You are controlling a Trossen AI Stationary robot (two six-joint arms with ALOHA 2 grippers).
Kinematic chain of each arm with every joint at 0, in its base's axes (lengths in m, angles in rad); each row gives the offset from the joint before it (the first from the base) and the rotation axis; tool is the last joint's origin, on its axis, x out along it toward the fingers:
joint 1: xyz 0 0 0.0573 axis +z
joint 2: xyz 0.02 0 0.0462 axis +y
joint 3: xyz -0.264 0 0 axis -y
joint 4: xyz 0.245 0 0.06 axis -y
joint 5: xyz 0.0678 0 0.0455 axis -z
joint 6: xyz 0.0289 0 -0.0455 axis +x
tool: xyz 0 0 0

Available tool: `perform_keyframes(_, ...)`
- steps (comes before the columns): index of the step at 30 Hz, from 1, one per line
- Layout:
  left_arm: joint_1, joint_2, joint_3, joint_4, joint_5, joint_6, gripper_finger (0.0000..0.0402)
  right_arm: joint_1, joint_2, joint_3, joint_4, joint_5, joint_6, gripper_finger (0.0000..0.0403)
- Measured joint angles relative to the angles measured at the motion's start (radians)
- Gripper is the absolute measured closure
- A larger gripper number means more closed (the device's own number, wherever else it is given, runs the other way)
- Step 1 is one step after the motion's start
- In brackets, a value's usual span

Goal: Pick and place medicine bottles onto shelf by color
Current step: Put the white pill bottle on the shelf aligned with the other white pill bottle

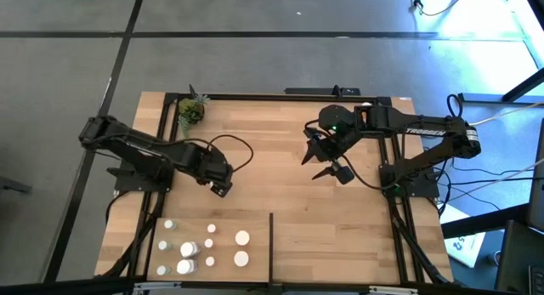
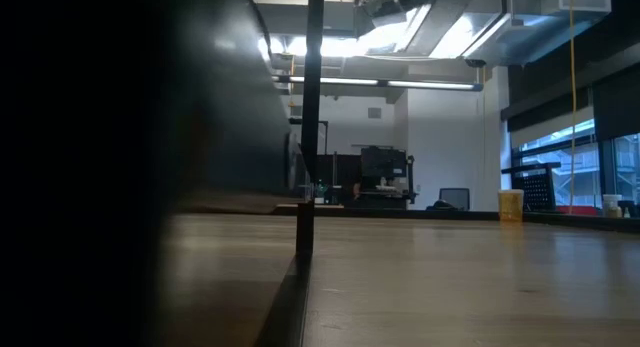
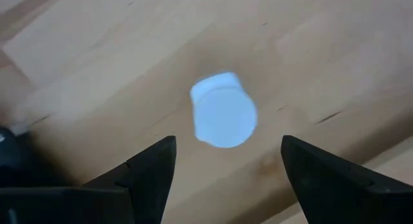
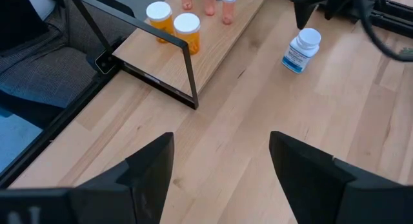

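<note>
My left gripper [image 1: 223, 188] hangs open, pointing down over a white bottle with a white cap [image 3: 222, 111]. Its fingers stand on either side above the bottle without touching it. In the right wrist view this bottle [image 4: 301, 50] shows a blue label and stands upright on its base on the wood. Several more medicine bottles [image 1: 197, 248] stand on the shelf's near left part, left of the thin black divider strip [image 1: 271, 244]. Some have orange bodies [image 4: 187, 31]. My right gripper [image 1: 327, 166] waits open above the table's middle right, with nothing between its fingers [image 4: 151, 166].
A small green potted plant [image 1: 191, 110] stands at the far left corner. Black metal bars [image 1: 399, 159] frame the wooden top. A black upright post [image 2: 305, 187] fills the low view's middle. Bare wood lies right of the divider strip.
</note>
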Motion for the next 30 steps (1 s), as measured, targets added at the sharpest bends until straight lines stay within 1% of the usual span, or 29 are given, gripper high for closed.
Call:
perform_keyframes(7, 0.001, 0.038, 0.001, 0.004, 0.0, -0.002, 0.0129, 0.0, 0.0, 0.0, 0.007, -0.001, 0.0, 0.0146)
perform_keyframes(30, 0.042, 0.095, -0.001, 0.02, 0.0, 0.03, 0.0129, 0.0, 0.0, 0.0, 0.027, -0.001, 0.001, 0.0146)
